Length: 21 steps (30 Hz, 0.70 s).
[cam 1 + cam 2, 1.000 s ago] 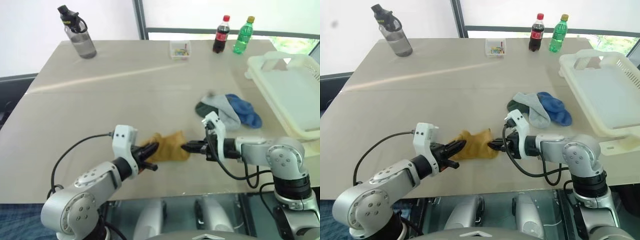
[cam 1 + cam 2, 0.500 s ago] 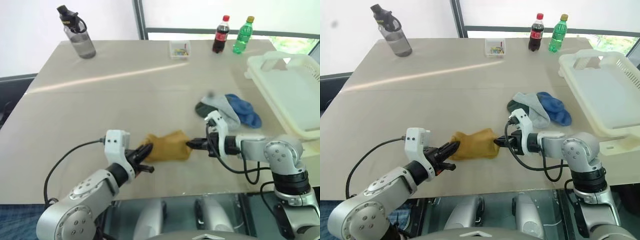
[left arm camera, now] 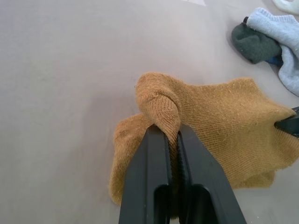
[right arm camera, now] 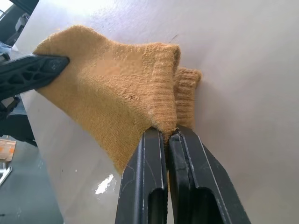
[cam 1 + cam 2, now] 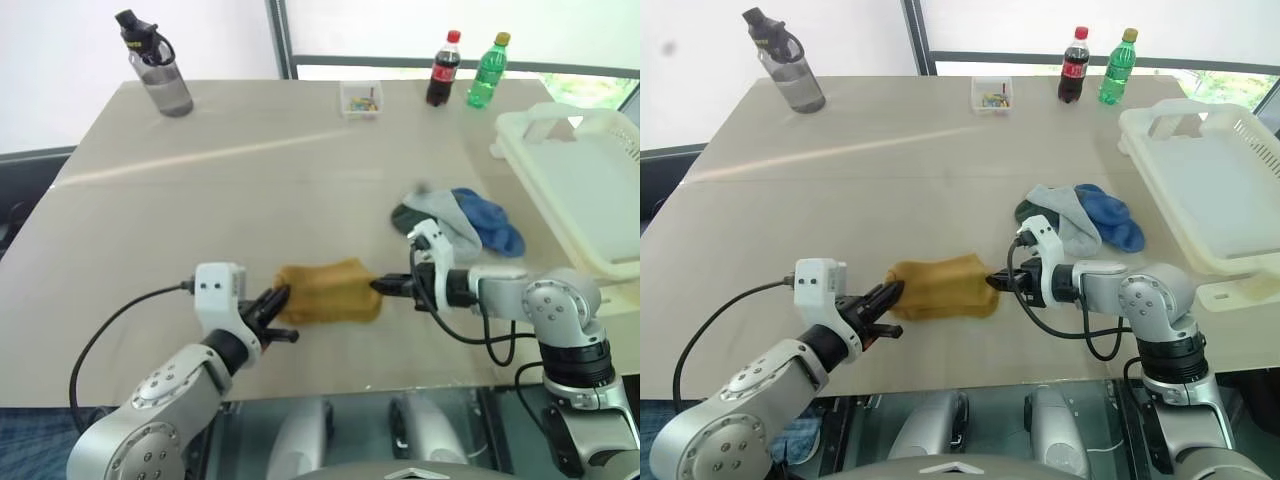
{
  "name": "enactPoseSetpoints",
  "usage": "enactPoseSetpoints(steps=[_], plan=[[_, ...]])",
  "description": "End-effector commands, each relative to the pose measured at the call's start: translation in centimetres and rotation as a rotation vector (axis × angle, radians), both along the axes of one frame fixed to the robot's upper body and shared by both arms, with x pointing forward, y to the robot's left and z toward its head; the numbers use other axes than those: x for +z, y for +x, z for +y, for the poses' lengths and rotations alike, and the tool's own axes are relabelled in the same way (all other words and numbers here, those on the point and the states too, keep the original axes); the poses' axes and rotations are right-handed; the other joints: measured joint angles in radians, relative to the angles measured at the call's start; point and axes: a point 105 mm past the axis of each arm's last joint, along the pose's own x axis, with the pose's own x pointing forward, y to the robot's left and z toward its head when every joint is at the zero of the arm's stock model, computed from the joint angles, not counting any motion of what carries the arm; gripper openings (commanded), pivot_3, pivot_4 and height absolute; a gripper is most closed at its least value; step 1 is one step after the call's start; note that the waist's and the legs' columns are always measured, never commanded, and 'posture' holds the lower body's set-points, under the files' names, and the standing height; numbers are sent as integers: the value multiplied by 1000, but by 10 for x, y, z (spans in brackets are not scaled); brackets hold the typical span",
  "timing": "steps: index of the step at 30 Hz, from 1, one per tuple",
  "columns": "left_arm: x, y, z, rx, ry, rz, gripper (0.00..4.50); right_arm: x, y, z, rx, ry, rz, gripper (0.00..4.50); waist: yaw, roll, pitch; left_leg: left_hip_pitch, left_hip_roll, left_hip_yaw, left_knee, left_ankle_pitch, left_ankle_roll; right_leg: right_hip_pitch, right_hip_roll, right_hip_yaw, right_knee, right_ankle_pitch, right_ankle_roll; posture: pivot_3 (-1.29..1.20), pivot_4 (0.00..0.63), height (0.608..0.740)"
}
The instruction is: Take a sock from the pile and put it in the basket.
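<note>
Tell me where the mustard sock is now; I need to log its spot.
In the left eye view the mustard sock lies near the table's front edge, stretched between the left pincer and right pincer, just left of the pile.

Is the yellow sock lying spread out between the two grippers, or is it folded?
Spread out. The yellow sock is stretched between the left gripper and the right gripper, each shut on one end, though some fabric is doubled near the pinched ends.
</note>
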Motion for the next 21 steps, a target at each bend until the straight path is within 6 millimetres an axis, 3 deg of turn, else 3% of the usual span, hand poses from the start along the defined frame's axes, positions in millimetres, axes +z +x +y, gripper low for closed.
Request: enactPoseSetpoints(steps=[1,21], plan=[[9,-1,-3,4,7,-48,27,5,1,5,14,-1,-37,216,0,0,0,0,0,0,0,0,0,0,0,0,0,0,0,0,150,740],[-2,-7,-12,-4,-13,12,27,-8,9,7,-28,-53,-26,216,0,0,0,0,0,0,0,0,0,0,0,0,-1,0,0,0,150,740]])
